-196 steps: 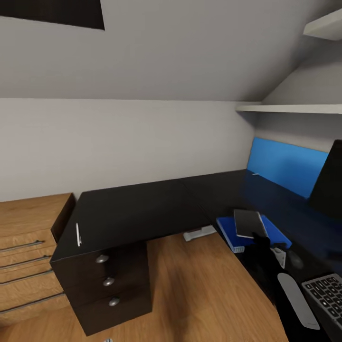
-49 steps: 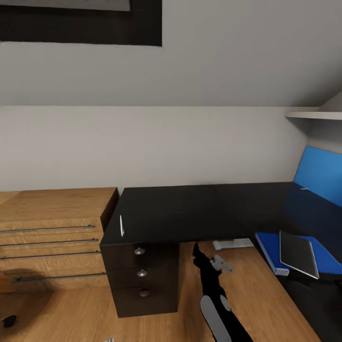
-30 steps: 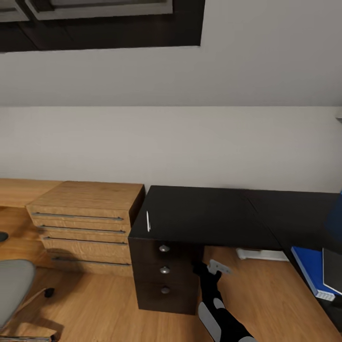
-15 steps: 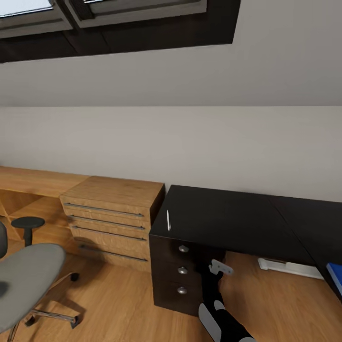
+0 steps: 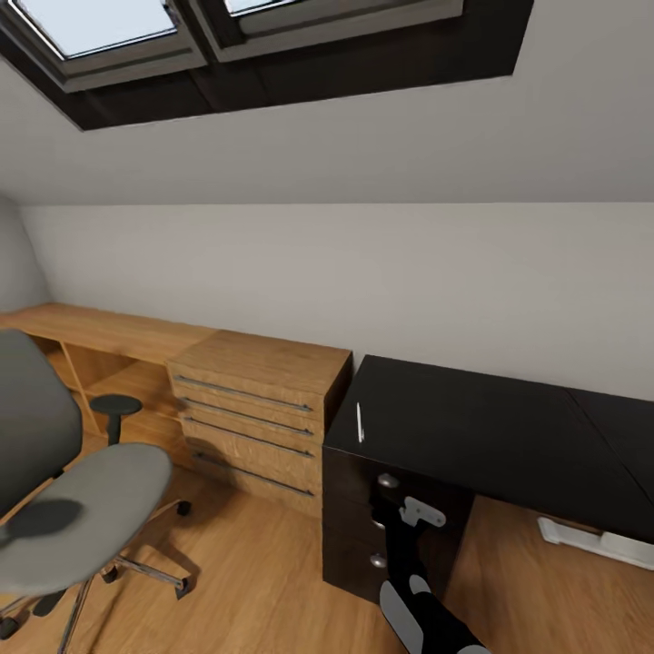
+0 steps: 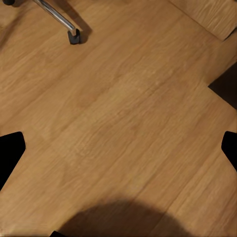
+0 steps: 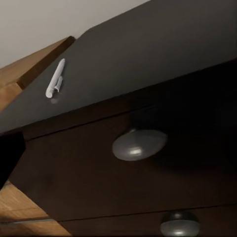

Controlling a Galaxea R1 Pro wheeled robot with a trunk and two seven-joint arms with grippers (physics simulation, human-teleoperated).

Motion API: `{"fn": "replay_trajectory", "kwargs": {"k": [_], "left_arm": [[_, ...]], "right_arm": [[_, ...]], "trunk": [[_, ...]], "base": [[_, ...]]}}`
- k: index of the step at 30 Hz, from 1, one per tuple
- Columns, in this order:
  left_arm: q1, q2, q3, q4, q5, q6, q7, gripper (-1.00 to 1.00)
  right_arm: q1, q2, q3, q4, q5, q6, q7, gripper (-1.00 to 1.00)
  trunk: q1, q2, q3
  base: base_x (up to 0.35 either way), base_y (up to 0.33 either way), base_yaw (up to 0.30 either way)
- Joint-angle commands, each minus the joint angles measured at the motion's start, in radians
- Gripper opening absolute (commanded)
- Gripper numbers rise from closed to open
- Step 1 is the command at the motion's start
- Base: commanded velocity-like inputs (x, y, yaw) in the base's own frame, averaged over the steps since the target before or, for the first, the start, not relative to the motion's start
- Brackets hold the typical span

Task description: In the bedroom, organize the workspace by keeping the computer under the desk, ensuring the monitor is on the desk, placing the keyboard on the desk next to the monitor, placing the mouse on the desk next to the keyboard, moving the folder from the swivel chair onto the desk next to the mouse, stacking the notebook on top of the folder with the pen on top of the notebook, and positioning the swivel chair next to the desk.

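We judged the pen step in hand — the thin white pen (image 5: 360,422) lay near the glossy black desk's (image 5: 472,427) corner; our right gripper (image 5: 411,515) hung below, grip state unclear.

no readable text, no labels — no numbers

Lies on the tabletop (image 5: 472,427) close to its left edge, near the front left corner: the pen (image 5: 360,422). Directly below that corner: the drawer unit (image 5: 363,518). Just left of the tabletop: the wooden dresser (image 5: 259,409). Farther left, on the floor (image 5: 263,581): the swivel chair (image 5: 82,509).
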Motion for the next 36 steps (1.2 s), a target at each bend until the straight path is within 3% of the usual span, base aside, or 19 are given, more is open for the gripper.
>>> {"fn": "replay_trajectory", "kwargs": {"k": [1, 6, 10, 16, 20, 27, 28, 29, 34, 36], "left_arm": [[-0.002, 0.001, -0.005, -0.001, 0.007, -0.006, 0.004, 1.0], [-0.002, 0.001, -0.005, -0.001, 0.007, -0.006, 0.004, 1.0], [-0.002, 0.001, -0.005, -0.001, 0.007, -0.007, 0.004, 1.0], [-0.002, 0.001, -0.005, -0.002, 0.005, -0.008, 0.004, 1.0], [-0.002, 0.001, -0.005, -0.002, 0.005, -0.008, 0.004, 1.0], [-0.002, 0.001, -0.005, -0.002, 0.004, -0.008, 0.004, 1.0], [-0.002, 0.001, -0.005, -0.002, 0.004, -0.008, 0.004, 1.0], [-0.002, 0.001, -0.005, -0.002, 0.004, -0.008, 0.004, 1.0], [-0.002, 0.001, -0.005, -0.002, 0.004, -0.008, 0.004, 1.0], [-0.002, 0.001, -0.005, -0.002, 0.004, -0.008, 0.004, 1.0]], "right_arm": [[-0.001, 0.0, 0.004, 0.001, -0.001, -0.003, -0.007, 1.0], [-0.001, 0.0, 0.005, -0.001, -0.001, -0.003, -0.005, 1.0], [-0.003, 0.0, 0.004, -0.023, 0.0, 0.086, -0.03, 1.0], [-0.005, 0.0, 0.038, -0.32, 0.039, 0.538, -0.241, 1.0], [-0.002, 0.0, 0.044, -0.476, 0.044, 0.739, -0.32, 1.0], [0.004, 0.0, 0.048, -0.588, 0.035, 0.825, -0.386, 1.0], [0.004, 0.0, 0.06, -0.605, 0.036, 0.964, -0.499, 1.0], [0.004, 0.0, 0.062, -0.615, 0.036, 1.014, -0.529, 1.0], [0.004, -0.003, 0.075, -0.683, 0.037, 1.097, -0.568, 1.0], [0.005, -0.021, 0.121, -0.7, 0.038, 1.104, -0.561, 1.0]], "trunk": [[0.0, -0.001, -0.001], [0.0, -0.001, -0.001], [0.0, -0.001, -0.001], [0.0, -0.001, -0.001], [0.0, -0.001, -0.001], [0.0, -0.001, -0.001], [0.0, -0.001, -0.001], [0.0, -0.001, -0.001], [0.0, -0.001, -0.001], [0.0, -0.001, -0.001]], "base": [[0.0, 0.0, 0.098], [0.0, 0.0, 0.037], [0.0, 0.0, 0.005], [0.0, 0.0, 0.0], [0.0, 0.0, 0.0], [0.0, 0.0, 0.0], [0.0, 0.0, 0.0], [0.0, 0.0, 0.0], [0.0, 0.0, 0.0], [0.0, 0.0, 0.0]]}}
